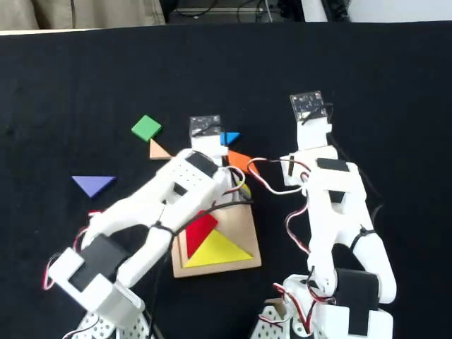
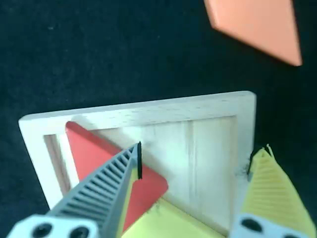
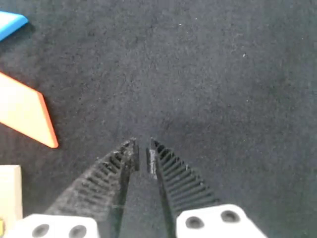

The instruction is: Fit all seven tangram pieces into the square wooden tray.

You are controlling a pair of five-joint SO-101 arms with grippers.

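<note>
your left gripper [image 1: 212, 152] has its jaws spread and empty over the far part of the tray [image 1: 240, 222]; your right gripper [image 1: 311, 116] is out over bare cloth, well to the side. from above, the red triangle [image 1: 201, 229] and yellow triangle [image 1: 215, 248] lie in the tray, and the orange piece [image 1: 240, 161] sits just past the tray's far edge, beside the left gripper, so the left arm looks the nearer. farther off lie the blue piece [image 1: 229, 137], tan triangle [image 1: 159, 150], green square [image 1: 146, 128] and purple triangle [image 1: 93, 184]. in the left wrist view, one finger is over the red triangle [image 2: 94, 148], the other at the tray [image 2: 148, 111] wall, and the orange piece [image 2: 257, 25] lies beyond, its long edge slanted. in the right wrist view, the right gripper [image 3: 142, 148] is all but closed on nothing, the orange piece [image 3: 22, 111] off toward the tray side.
</note>
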